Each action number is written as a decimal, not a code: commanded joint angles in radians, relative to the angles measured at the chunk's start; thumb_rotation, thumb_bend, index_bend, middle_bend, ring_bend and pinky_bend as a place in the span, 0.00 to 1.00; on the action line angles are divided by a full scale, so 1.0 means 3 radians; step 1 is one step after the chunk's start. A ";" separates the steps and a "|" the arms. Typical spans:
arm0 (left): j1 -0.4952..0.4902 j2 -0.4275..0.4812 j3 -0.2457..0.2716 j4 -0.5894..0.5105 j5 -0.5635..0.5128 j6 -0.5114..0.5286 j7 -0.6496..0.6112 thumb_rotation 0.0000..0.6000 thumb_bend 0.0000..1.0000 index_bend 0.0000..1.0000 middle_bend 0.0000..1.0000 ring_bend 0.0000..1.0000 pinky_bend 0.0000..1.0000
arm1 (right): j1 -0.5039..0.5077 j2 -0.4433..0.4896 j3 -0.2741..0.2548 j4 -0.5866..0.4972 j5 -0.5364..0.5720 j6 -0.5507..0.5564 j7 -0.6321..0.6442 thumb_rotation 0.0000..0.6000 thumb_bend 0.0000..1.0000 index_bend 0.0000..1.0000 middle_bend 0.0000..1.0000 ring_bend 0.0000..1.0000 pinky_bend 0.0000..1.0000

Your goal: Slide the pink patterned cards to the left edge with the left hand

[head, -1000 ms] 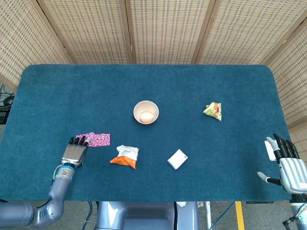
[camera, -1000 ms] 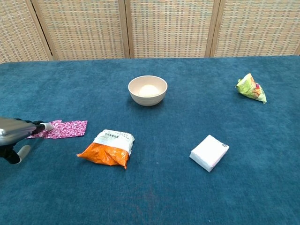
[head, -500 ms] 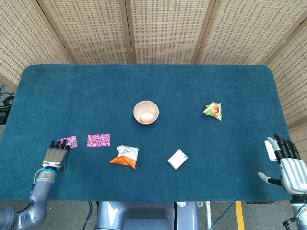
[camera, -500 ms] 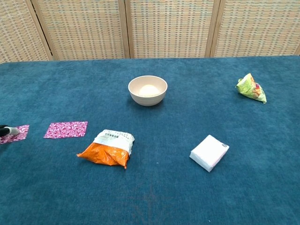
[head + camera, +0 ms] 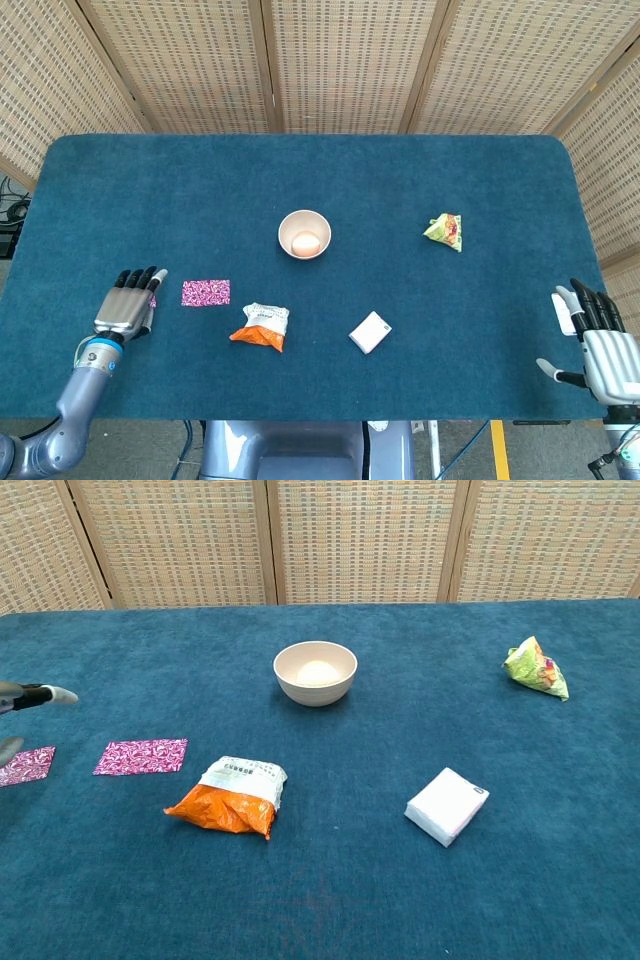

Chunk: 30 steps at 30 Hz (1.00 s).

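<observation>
Two pink patterned cards lie apart on the blue table [image 5: 400,180]. One card [image 5: 206,292] [image 5: 141,756] lies left of the orange packet. The other card [image 5: 27,765] is further left; in the head view only its edge [image 5: 153,298] peeks out beside my left hand [image 5: 128,303]. That hand hovers above this card with fingers stretched out and holds nothing; the chest view catches only its fingertips [image 5: 40,694] at the left border, raised off the cloth. My right hand [image 5: 600,335] hovers at the table's near right corner, fingers spread and empty.
A cream bowl [image 5: 304,234] [image 5: 315,673] with an egg-like thing in it stands mid-table. An orange snack packet [image 5: 262,326] [image 5: 230,798] and a white box [image 5: 370,332] [image 5: 447,805] lie nearer the front. A green packet [image 5: 444,231] [image 5: 536,668] is at the right.
My left hand dragged one card leftward away from the other, then lifted off it and now hovers over it. The second card and the right hand stayed put.
</observation>
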 commanded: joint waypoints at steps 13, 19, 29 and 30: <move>-0.0349 -0.0540 -0.0137 0.0108 -0.0657 0.0037 0.0500 1.00 0.72 0.00 0.00 0.00 0.00 | 0.0006 0.0032 0.0017 0.0040 0.0039 -0.0035 0.0141 1.00 0.05 0.00 0.00 0.00 0.00; -0.0419 -0.0653 -0.0156 0.0201 -0.0783 0.0067 0.0580 1.00 0.72 0.00 0.00 0.00 0.00 | 0.0009 0.0034 0.0014 0.0052 0.0032 -0.0042 0.0168 1.00 0.05 0.00 0.00 0.00 0.00; -0.0500 -0.0806 -0.0084 0.0259 -0.0957 0.0110 0.0758 1.00 0.71 0.00 0.00 0.00 0.00 | 0.0008 0.0039 0.0009 0.0045 0.0034 -0.0051 0.0169 1.00 0.05 0.00 0.00 0.00 0.00; -0.0501 -0.0814 -0.0078 0.0257 -0.0959 0.0115 0.0763 1.00 0.71 0.00 0.00 0.00 0.00 | 0.0008 0.0039 0.0009 0.0044 0.0034 -0.0051 0.0168 1.00 0.05 0.00 0.00 0.00 0.00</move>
